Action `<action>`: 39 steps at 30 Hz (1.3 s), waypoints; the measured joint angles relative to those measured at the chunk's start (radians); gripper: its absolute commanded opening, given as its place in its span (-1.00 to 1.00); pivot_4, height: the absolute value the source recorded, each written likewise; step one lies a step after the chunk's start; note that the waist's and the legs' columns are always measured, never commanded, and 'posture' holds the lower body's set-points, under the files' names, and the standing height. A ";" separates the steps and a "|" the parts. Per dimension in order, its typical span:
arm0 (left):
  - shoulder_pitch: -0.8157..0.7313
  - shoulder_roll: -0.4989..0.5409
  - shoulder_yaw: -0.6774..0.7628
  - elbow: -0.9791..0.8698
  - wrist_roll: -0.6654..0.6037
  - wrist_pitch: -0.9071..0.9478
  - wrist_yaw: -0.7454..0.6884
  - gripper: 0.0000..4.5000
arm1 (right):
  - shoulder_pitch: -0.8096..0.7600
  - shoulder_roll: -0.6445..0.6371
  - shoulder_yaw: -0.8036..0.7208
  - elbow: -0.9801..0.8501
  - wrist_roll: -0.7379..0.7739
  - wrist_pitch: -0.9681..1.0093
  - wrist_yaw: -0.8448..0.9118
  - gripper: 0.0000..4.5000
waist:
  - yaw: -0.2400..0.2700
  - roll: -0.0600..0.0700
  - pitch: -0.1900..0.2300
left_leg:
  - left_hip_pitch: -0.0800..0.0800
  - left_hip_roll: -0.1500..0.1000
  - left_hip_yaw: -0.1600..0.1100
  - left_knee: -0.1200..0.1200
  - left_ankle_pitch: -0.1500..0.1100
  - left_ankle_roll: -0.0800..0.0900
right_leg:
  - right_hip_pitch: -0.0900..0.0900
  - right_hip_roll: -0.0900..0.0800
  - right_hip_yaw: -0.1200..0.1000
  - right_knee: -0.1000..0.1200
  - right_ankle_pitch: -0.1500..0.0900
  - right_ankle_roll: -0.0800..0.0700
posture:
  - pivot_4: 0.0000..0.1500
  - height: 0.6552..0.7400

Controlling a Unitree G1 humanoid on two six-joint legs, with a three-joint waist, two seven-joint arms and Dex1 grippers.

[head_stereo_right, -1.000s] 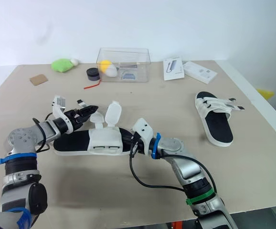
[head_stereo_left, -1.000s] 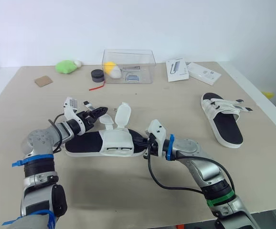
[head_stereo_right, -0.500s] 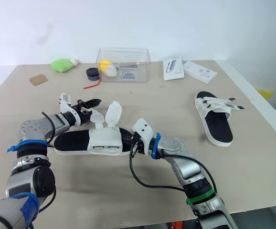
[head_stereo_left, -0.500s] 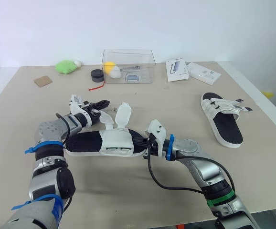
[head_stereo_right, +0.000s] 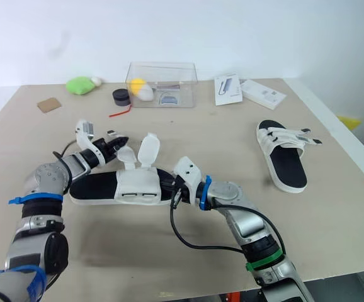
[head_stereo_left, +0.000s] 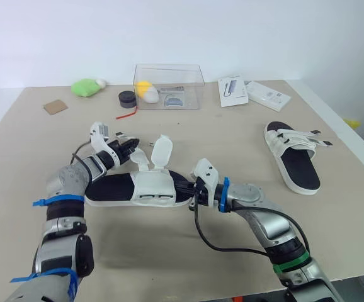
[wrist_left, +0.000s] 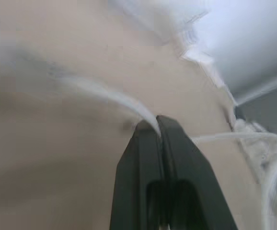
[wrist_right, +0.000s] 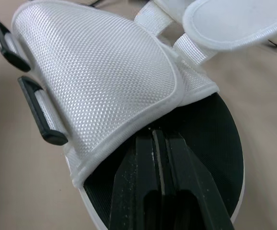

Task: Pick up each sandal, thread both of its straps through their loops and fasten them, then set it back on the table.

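Left claw (head_stereo_left: 130, 148) is pinching shut on the tip of 1 white strap (head_stereo_left: 142, 161); the left wrist view shows the strap emerging from between the closed fingertips (wrist_left: 148, 129). Just beyond this claw, the second strap (head_stereo_left: 161, 151) is standing up, unfastened. Right claw (head_stereo_left: 190, 187) is clamping shut on the end of the near sandal (head_stereo_left: 138, 187), fingers just short of the mesh upper. The sandal is lying on the table (head_stereo_left: 169, 251) between both claws. 2 black loops (wrist_right: 38, 117) are sitting empty. Far sandal (head_stereo_left: 292, 154) is resting well apart from the right claw.
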 measured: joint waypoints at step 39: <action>-0.042 0.614 -0.899 0.080 2.474 -1.409 2.055 -0.97 | -0.026 -0.049 0.049 0.034 -0.092 -0.143 0.063 -1.00 | 0.011 0.001 -0.001 | 0.004 0.006 0.017 -0.002 -0.001 0.002 | -0.001 -0.007 -0.004 0.000 -0.003 0.008 | 1.00 1.00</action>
